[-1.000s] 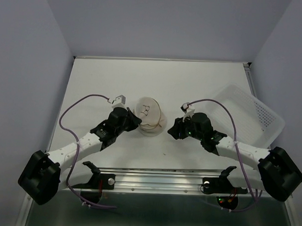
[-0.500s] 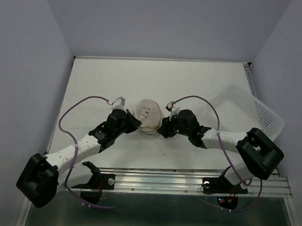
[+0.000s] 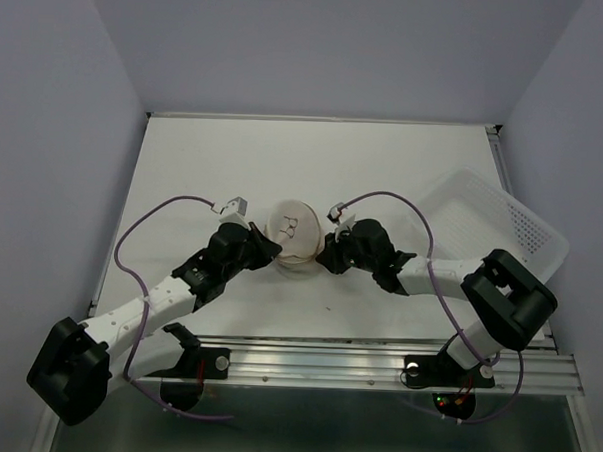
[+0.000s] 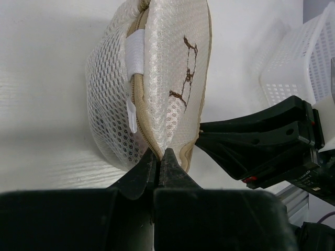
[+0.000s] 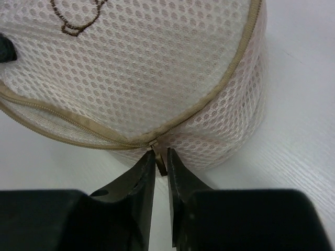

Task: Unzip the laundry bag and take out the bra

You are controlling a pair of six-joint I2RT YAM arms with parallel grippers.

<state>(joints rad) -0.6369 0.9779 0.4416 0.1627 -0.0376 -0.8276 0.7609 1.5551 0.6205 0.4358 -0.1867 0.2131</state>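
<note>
The laundry bag [image 3: 296,236] is a round cream mesh pouch with a brown mark, standing on edge mid-table between both grippers. My left gripper [image 3: 269,247] is shut, pinching the bag's tan zipper seam at its lower edge [image 4: 159,154]. My right gripper [image 3: 327,255] is at the bag's other side. Its jaws [image 5: 161,157] stand narrowly apart around the small zipper pull [image 5: 161,166], with a gap still showing. The zipper [image 5: 63,125] runs closed along the rim. The bra is hidden.
A white perforated plastic basket [image 3: 501,235] stands at the right of the table and also shows in the left wrist view [image 4: 293,63]. The right gripper's black fingers [image 4: 251,141] show beside the bag. Purple cables loop above both arms.
The right arm swung left from beside the basket up to the bag's right side. The left gripper stayed at the bag, which tipped up slightly.
</note>
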